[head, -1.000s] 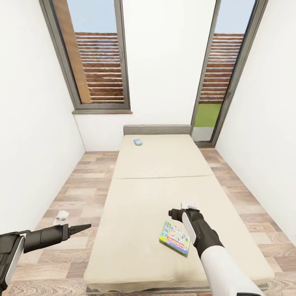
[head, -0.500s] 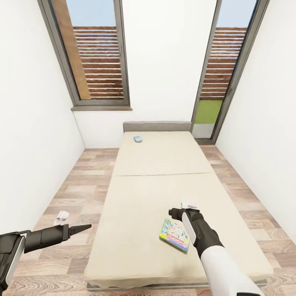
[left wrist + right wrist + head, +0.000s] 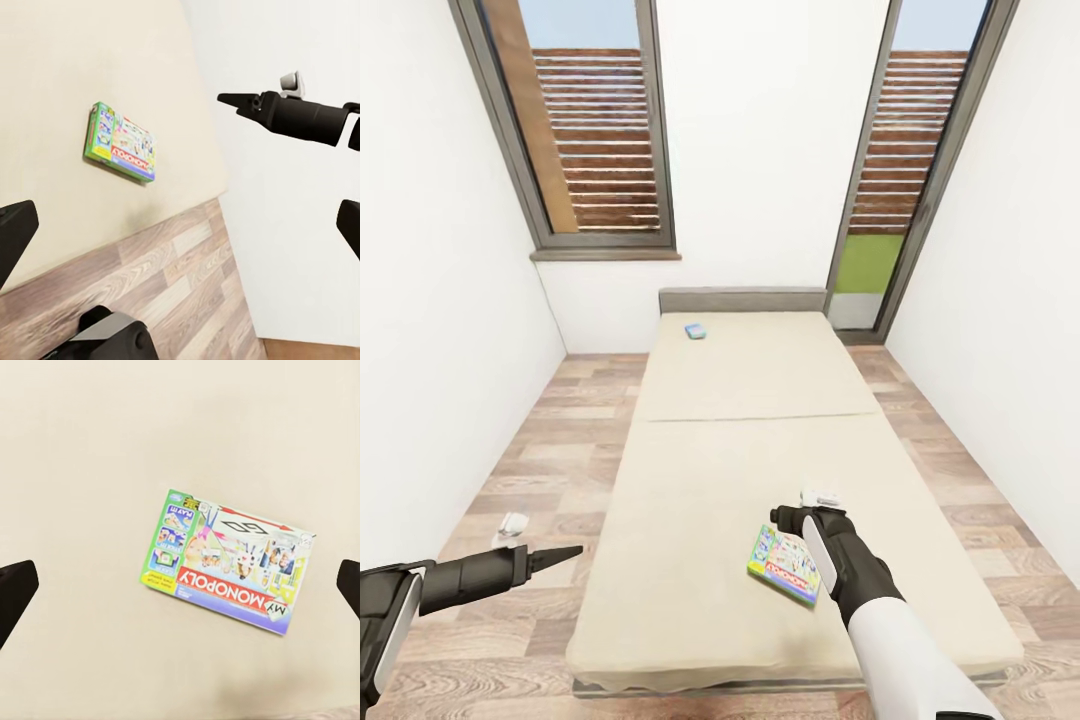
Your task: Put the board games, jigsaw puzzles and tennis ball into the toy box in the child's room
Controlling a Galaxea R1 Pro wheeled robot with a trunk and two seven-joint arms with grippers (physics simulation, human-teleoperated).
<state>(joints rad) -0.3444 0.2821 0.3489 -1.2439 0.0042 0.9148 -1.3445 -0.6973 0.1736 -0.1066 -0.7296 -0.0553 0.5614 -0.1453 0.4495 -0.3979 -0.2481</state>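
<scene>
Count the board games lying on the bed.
2. One colourful board game lies near the foot of the bed, beside the right pincer; a small blue one lies near the headboard.

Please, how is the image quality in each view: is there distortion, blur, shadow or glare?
Head view: strong wide-angle distortion, the window frames lean outward; even flat light, no glare; the far board game is too small to read. Right wrist view: sharp, the near board game has a readable cover and only a faint shadow on the bed. Left wrist view: sharp, with the open left tool's fingertips dark at the edges.
</scene>
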